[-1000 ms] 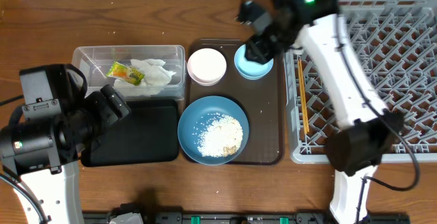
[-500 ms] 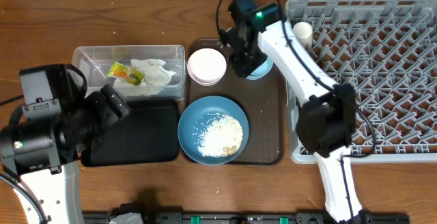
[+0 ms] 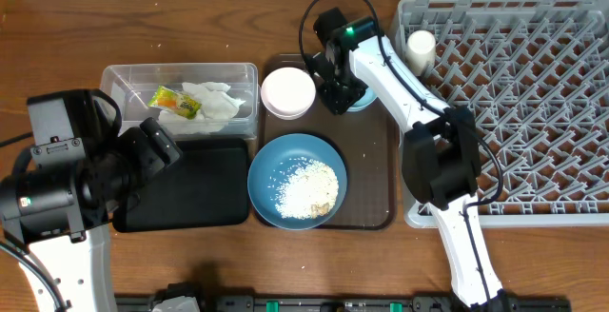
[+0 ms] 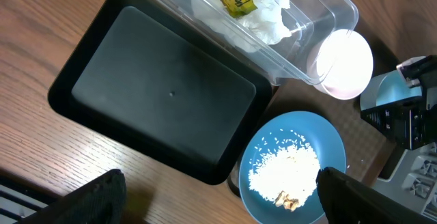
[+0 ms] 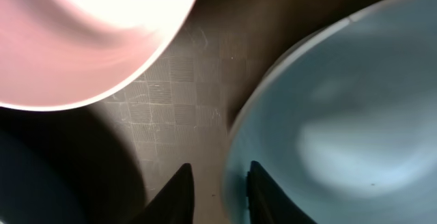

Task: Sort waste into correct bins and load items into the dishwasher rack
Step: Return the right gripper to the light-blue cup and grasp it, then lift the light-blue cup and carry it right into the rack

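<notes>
My right gripper [image 3: 341, 91] reaches down at the small light-blue bowl [image 3: 367, 94] on the brown tray. In the right wrist view its jaws [image 5: 218, 176] straddle the bowl's [image 5: 341, 115] near rim, one finger inside and one outside, still a little apart from the rim. The white bowl [image 3: 287, 92] sits just left of it. The dark-blue dish [image 3: 271, 165] holds rice [image 3: 306, 188]. The napkin [image 3: 217, 101] and the wrapper [image 3: 174, 102] lie in the clear tub [image 3: 124, 69]. My left gripper [image 4: 220, 176] hangs wide open above the black tray [image 4: 157, 94] and holds nothing.
The grey rack [image 3: 533, 103] fills the right side, with a white cup [image 3: 420, 46] in its far left corner. The brown tray [image 3: 371, 179] lies between the bins and the rack. My right arm stretches over the rack's left edge.
The right gripper has come left and down from beside the rack onto the light-blue bowl's rim, and its jaws have narrowed. The left arm has not moved.
</notes>
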You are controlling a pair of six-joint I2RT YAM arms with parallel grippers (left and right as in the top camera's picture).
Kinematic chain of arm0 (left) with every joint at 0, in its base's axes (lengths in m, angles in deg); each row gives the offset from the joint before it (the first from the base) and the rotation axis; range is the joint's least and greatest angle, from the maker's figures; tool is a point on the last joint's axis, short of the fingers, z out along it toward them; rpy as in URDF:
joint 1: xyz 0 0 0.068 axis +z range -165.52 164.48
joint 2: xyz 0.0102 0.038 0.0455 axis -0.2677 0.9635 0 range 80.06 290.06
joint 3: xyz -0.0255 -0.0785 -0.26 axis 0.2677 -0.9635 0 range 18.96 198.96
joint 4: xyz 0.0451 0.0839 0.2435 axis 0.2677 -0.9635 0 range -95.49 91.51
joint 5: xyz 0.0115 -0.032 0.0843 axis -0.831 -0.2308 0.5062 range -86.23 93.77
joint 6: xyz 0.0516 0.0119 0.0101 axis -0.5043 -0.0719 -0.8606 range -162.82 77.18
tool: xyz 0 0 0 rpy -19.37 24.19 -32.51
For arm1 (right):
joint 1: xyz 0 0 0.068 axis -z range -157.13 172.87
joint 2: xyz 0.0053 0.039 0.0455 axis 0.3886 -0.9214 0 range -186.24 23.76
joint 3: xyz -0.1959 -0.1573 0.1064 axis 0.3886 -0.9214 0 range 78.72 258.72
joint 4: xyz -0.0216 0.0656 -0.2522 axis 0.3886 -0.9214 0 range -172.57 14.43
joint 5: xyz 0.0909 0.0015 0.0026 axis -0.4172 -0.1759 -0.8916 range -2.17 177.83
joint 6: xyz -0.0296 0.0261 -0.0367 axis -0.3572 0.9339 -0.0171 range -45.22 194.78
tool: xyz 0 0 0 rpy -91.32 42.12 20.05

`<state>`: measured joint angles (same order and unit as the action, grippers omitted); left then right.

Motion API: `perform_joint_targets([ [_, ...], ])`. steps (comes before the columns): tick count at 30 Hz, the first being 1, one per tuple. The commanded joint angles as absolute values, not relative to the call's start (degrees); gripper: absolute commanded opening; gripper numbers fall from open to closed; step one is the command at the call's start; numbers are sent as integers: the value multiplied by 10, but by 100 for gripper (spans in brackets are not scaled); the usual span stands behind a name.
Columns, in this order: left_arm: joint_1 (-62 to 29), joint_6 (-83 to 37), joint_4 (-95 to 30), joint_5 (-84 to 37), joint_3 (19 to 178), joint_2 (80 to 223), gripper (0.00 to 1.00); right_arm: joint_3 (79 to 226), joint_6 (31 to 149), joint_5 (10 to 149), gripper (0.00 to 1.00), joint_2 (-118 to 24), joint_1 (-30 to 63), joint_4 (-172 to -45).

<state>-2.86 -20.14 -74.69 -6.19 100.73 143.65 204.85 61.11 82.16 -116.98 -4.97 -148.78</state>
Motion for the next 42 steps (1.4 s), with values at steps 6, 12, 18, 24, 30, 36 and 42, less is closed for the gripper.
perform_joint_targets([
  [6,-26,-200,-747,-57,1017,1437,91,2049,615,822,9,-1174,-47,-1488],
  [12,-26,-200,-747,-57,1017,1437,91,2059,641,788,1,-1157,-47,-1491],
  [18,-26,-200,-747,-57,1017,1437,92,2062,640,728,1,-1074,-41,-1513],
  [24,-26,-200,-747,-57,1017,1437,92,2062,641,687,1,-958,-6,-1540],
  [30,-26,-200,-747,-57,1017,1437,91,2062,649,630,1,-889,78,-1574],
  [36,-26,-200,-747,-57,1017,1437,91,2038,570,503,1,-889,161,-1639],
  [42,-26,-200,-747,-57,1017,1437,91,1966,486,365,1,-889,211,-1642],
])
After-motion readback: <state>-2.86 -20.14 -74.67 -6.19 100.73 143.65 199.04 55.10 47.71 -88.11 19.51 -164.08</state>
